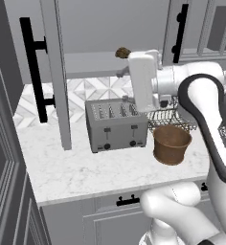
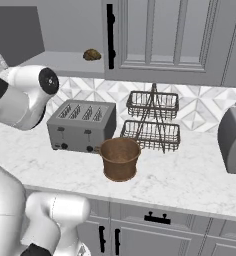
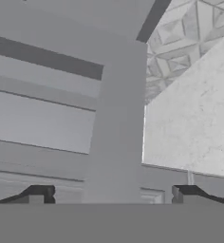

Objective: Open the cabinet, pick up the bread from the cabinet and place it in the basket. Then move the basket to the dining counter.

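the cabinet (image 1: 57,72) stood open on its left side, its glass-paned door swung out toward the near edge of the worktop (image 1: 81,167), the long black bar handle (image 1: 34,69) facing left. on the bare shelf inside, the bread (image 2: 92,54) sat alone — a small brown lump toward the shelf's back, just left of the shut door's handle (image 2: 110,35) in the right base view, and peeking over the white hand in the left base view (image 1: 123,52).

the gripper (image 3: 113,193) was up at the cabinet, well clear of the bread; in the hand view its two dark fingertips (image 3: 38,192) stood wide apart with the grey door frame (image 3: 116,123) running up between them, nothing pinched.

down on the marble worktop, the basket (image 2: 119,158) stood upright and held nothing, just in front of the toaster (image 2: 82,126) at its right end. the black two-tier wire rack (image 2: 152,121) stood behind the basket, against the tiled backsplash (image 2: 200,112). a grey appliance (image 2: 234,140) showed at the far right — what it was, i couldn't tell.
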Tool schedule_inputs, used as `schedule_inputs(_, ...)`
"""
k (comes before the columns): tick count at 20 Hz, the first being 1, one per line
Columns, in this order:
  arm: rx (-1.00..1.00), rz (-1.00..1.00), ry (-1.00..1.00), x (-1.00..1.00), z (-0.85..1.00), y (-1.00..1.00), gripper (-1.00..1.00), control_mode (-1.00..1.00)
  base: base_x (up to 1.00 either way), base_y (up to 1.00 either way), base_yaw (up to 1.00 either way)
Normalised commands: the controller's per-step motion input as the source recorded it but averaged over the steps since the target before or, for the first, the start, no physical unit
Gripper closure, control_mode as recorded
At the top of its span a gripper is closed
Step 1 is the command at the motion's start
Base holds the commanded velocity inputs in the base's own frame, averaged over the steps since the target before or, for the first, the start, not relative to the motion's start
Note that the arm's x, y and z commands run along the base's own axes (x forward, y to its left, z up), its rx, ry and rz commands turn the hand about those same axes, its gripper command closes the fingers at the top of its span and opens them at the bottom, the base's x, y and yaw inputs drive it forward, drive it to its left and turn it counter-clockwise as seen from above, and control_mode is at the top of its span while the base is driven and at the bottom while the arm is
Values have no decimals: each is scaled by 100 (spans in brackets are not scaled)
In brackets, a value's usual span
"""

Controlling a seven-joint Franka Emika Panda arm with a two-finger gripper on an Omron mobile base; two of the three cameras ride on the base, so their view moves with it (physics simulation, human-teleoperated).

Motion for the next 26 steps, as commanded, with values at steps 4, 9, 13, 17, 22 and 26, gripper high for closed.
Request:
schedule_inputs(4,-24,-1,-30,-60,-5,-100,-100,-100,0,0,0)
schedule_inputs(9,-30,-5,-27,-36,0,-100,-100,-100,0,0,0)
schedule_inputs(13,-32,-8,-19,-4,3,-100,-100,-100,0,0,0)
schedule_inputs(17,-37,-11,-20,0,6,-92,-100,-100,0,0,0)
schedule_inputs(22,-41,-14,-32,2,3,-43,-100,-100,0,0,0)
schedule_inputs(26,-37,-12,-10,15,24,-57,-100,-100,0,0,0)
